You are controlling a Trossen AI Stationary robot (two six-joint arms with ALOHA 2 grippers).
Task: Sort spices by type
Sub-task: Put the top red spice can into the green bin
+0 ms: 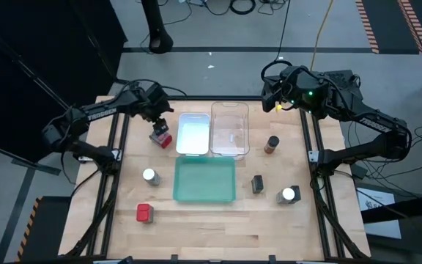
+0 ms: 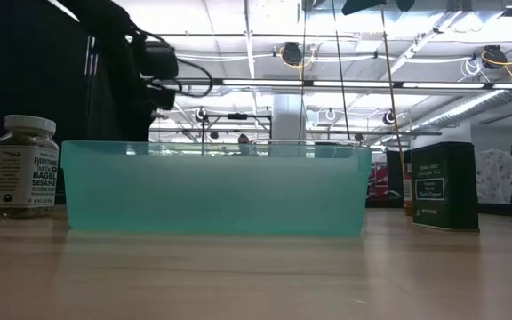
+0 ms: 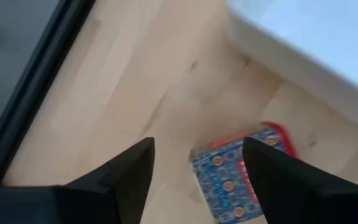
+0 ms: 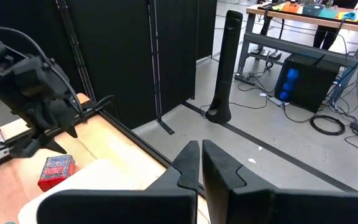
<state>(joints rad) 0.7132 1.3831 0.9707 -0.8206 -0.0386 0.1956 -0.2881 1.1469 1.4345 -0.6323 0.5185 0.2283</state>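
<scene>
Red tin [image 1: 161, 137] lies flat w/ blue label up, long axis slanted to the table edge, just left of the white tray [image 1: 194, 133]. My left claw [image 1: 160, 125] is spread wide, gripping nothing, above the tin. Right claw [image 1: 271, 94] pinched closed, empty, at the far right corner.

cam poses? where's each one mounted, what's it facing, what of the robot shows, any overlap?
High: overhead, straight down; table, both arms.
Low: tabletop height, facing green tray, white-lidded jar, dark tin; an arm hangs above.
Left wrist: down past the open left end effector at red tin.
Right wrist: past the shut right end effector, toward the left arm.
Shared: that red tin in high and both wrist views.
</scene>
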